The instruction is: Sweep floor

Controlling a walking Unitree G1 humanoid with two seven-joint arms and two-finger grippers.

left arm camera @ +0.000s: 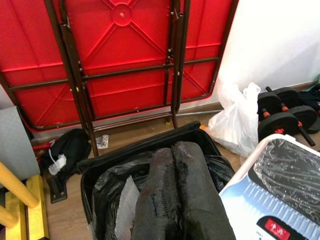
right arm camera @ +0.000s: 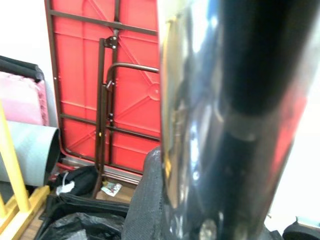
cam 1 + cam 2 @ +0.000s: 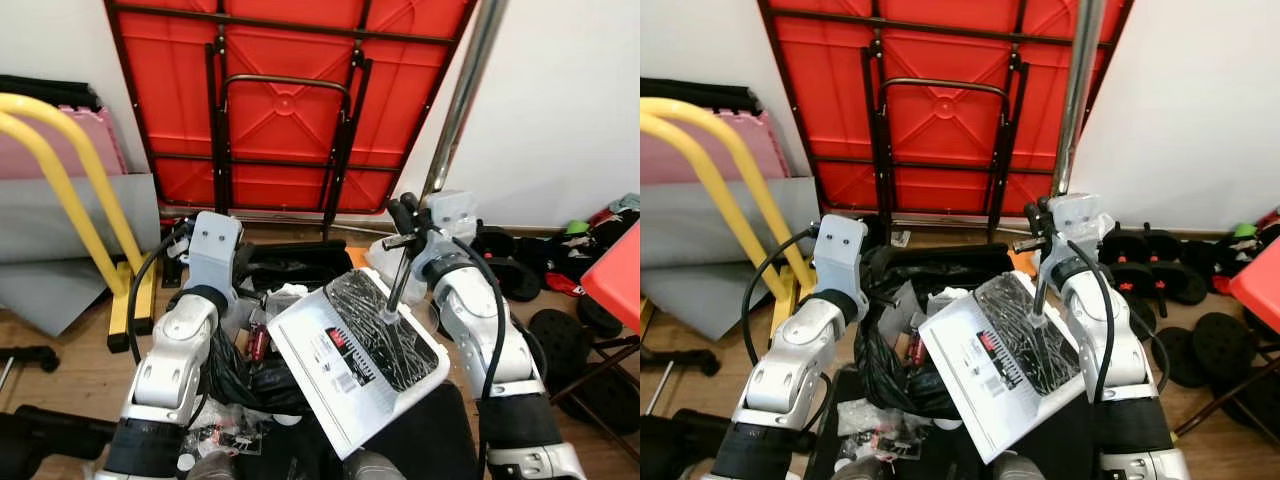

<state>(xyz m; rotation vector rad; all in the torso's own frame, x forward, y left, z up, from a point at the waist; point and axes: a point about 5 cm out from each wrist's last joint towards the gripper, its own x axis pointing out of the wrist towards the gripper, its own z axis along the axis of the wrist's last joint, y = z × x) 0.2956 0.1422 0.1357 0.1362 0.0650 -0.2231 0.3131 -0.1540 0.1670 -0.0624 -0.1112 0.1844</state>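
My right gripper (image 3: 406, 218) is shut on a shiny silver pole (image 3: 462, 95), the long handle of a white dustpan (image 3: 335, 355). The dustpan hangs tilted in front of my chest, with crinkled clear plastic film over its black part. In the right wrist view the pole (image 2: 215, 125) stands close up beside one black finger (image 2: 145, 200). My left gripper (image 1: 173, 152) is shut with nothing between its fingers. It is held over an open black bin (image 1: 150, 145) lined with a black bag (image 1: 107, 192).
A folded red table (image 3: 290, 90) leans on the wall ahead. A yellow frame (image 3: 70, 170) and grey mats stand at the left. Dumbbells (image 3: 520, 265), weight plates and a red stool (image 3: 615, 275) crowd the right. A white plastic bag (image 1: 237, 122) lies by the bin.
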